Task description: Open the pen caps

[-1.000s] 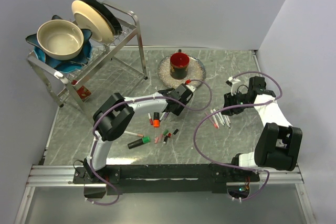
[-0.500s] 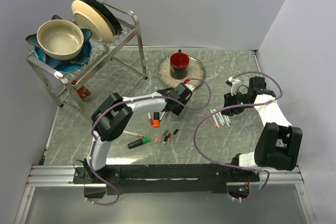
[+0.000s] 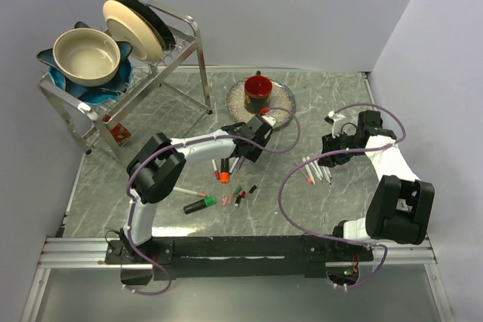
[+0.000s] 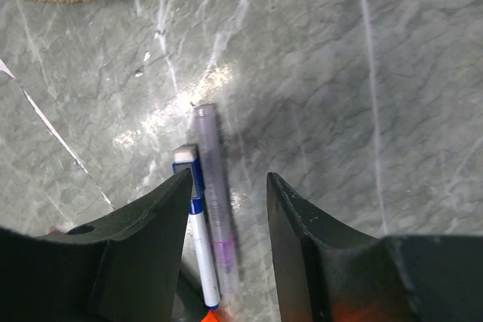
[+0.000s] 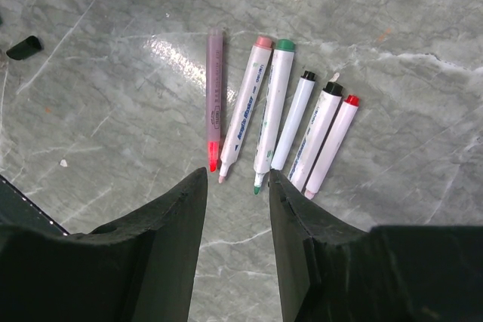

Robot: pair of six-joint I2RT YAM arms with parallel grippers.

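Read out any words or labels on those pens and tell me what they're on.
"Marker": seemingly the end of the blue print on the white pens; the rest is too blurred.
Clear pen: dark print, too small to read.
Nothing else is readable.

Blue print along white pens (image 5: 245, 111), too blurred to read, no other text legible

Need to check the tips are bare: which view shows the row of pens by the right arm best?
Right wrist: the row of pens lies centred, close and sharp. Top external shows it small; left wrist misses it.
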